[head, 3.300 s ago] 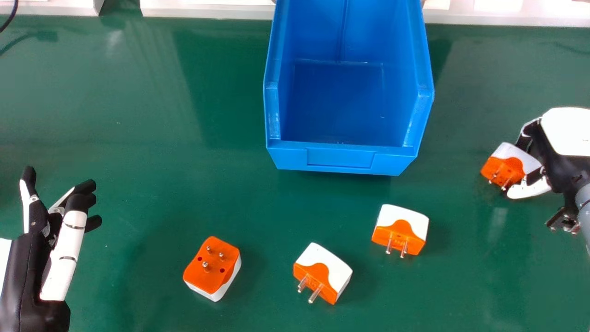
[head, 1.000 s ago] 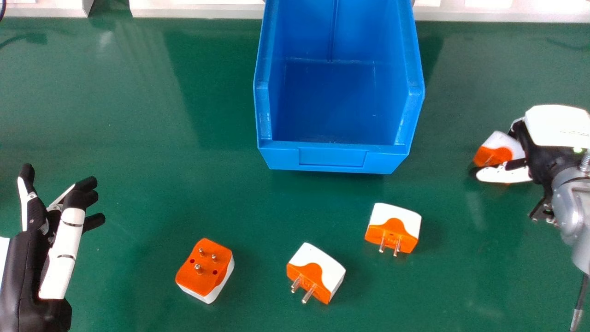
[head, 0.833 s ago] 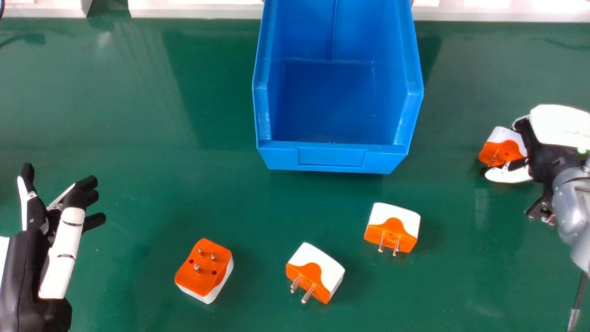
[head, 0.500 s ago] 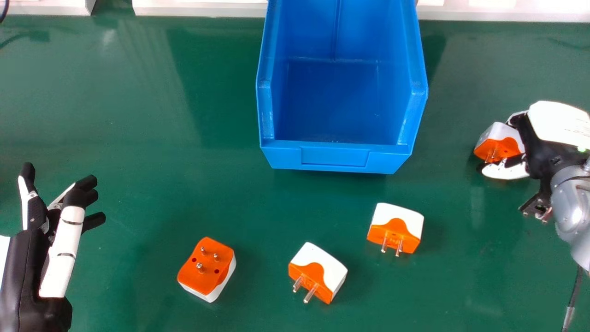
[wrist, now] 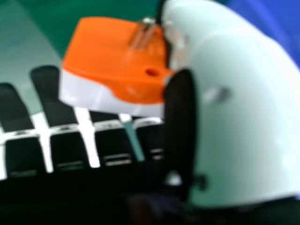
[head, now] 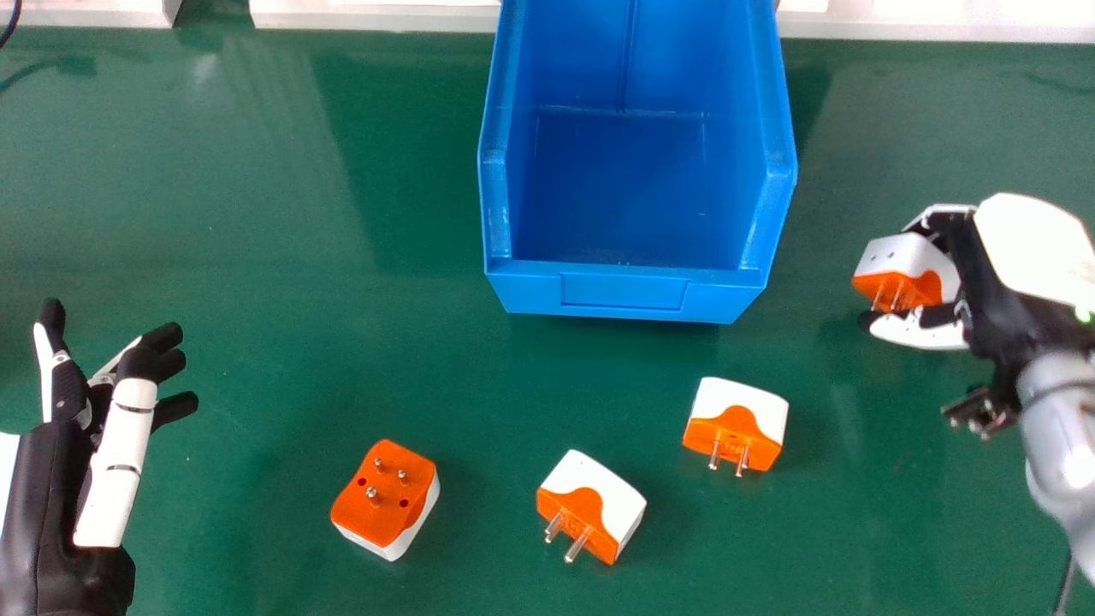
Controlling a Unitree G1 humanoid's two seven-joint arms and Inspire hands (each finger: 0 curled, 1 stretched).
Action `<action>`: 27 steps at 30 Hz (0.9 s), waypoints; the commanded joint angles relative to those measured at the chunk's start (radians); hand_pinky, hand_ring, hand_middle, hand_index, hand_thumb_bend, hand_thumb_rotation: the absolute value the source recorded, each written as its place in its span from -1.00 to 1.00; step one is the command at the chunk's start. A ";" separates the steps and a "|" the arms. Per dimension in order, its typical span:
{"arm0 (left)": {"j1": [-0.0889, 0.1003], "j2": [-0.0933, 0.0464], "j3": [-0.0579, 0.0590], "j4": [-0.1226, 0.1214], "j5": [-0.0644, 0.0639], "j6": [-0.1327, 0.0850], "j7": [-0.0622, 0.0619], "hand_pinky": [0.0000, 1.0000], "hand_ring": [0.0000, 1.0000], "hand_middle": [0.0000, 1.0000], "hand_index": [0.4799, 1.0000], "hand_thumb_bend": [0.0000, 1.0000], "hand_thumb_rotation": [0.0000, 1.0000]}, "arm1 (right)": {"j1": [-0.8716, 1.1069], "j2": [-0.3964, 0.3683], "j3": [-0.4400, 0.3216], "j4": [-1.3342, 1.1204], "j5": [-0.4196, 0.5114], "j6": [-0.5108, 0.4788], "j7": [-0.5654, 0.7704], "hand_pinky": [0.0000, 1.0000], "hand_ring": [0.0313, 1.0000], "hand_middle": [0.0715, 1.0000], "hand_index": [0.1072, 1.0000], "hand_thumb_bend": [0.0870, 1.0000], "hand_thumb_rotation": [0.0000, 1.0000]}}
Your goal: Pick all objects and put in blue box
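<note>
My right robot hand (head: pixel 1001 295) right of blue box (head: pixel 624 295), pinching orange-and-white plug adapter (head: pixel 911 257) between thumb and fingers, pins exposed. Held piece apart from box, near its front right. My left robot hand (head: pixel 56 488) well left of box, fingers spread, relaxed. On green tabletop (head: pixel 299 359): nearest adapter (head: pixel 744 406) ahead of box's front right; middle adapter (head: pixel 609 496) farther out before box; leftmost adapter (head: pixel 381 509) front left of box, pins up.
</note>
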 commanded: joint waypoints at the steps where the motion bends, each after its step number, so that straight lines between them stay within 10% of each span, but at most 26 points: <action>1: -0.003 0.012 0.014 -0.008 0.004 -0.004 0.002 0.51 0.67 0.67 0.38 0.04 0.59 | 0.107 0.015 -0.048 -0.178 0.005 0.031 -0.014 -0.81 -0.78 -0.73 -0.18 -0.13 -0.73; 9: -0.012 0.021 0.021 0.010 0.010 -0.014 -0.003 0.50 0.67 0.67 0.38 0.07 0.61 | 0.392 0.120 -0.067 -0.578 -0.054 0.092 -0.006 -0.85 -0.83 -0.79 -0.19 -0.13 -0.73; 27: -0.015 0.020 0.019 0.003 0.012 -0.008 -0.003 0.49 0.66 0.65 0.35 0.07 0.61 | 0.557 0.208 -0.038 -0.885 -0.120 -0.137 0.034 -0.86 -0.85 -0.78 -0.19 -0.13 -0.74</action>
